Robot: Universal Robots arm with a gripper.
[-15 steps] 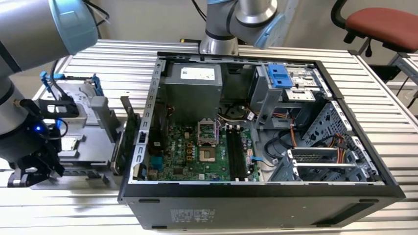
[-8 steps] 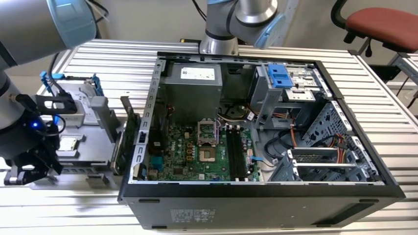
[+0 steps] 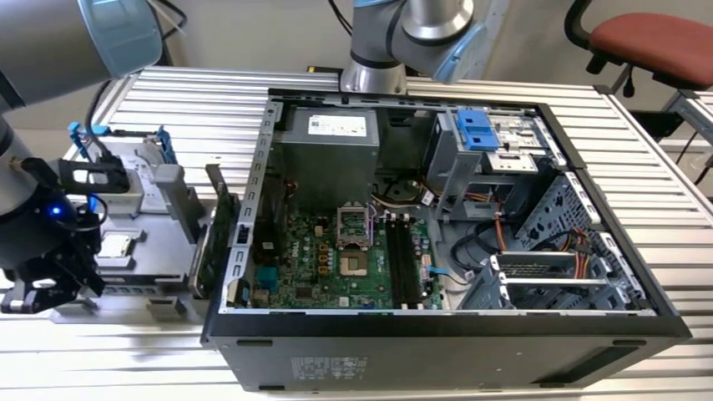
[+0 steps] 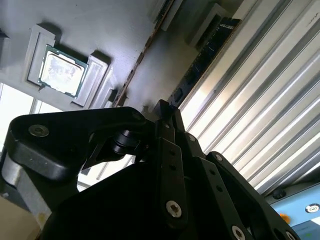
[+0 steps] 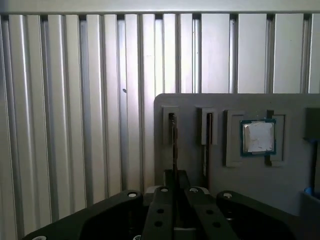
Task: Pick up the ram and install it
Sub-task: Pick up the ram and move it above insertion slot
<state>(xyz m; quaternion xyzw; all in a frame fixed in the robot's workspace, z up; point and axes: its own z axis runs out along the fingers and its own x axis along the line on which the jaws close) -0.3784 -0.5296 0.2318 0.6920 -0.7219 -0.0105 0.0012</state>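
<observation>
Your surface [image 3: 624, 125] is ribbed metal, and the open case [image 3: 446, 342] lies on it side-up, so you can reach the board [image 3: 323, 267] from above. In the exterior view the arm [image 3: 67, 38] bends down at nine o'clock of the case to the grey holder [image 3: 156, 271] just beside it. By my reading the holder is there to keep each part at a known spot and angle.

The hand [image 3: 45, 288] sits low at about eight o'clock of the case, over the holder's outer edge and well apart from the board. In the first wrist view the hand [image 5: 175, 174] has its two fingers drawn nearly together, with a thin dark edge running between them. That edge is the ram [image 5: 173, 145], held on its long side above a narrow slot of the holder [image 5: 250, 185]. I take the hand as closed on the ram, which has left its slot. Upright storage suits you here: it presents both flat faces to the pads.

In the second wrist view the ram [image 4: 202, 65] shows as a dark green strip along the holder's edge, ending at the fingertips.

The board's long black slots [image 3: 403, 259] look empty, so the install has not begun.

A square chip [image 5: 258, 136] rests in its own pocket near the ram, untouched.
</observation>
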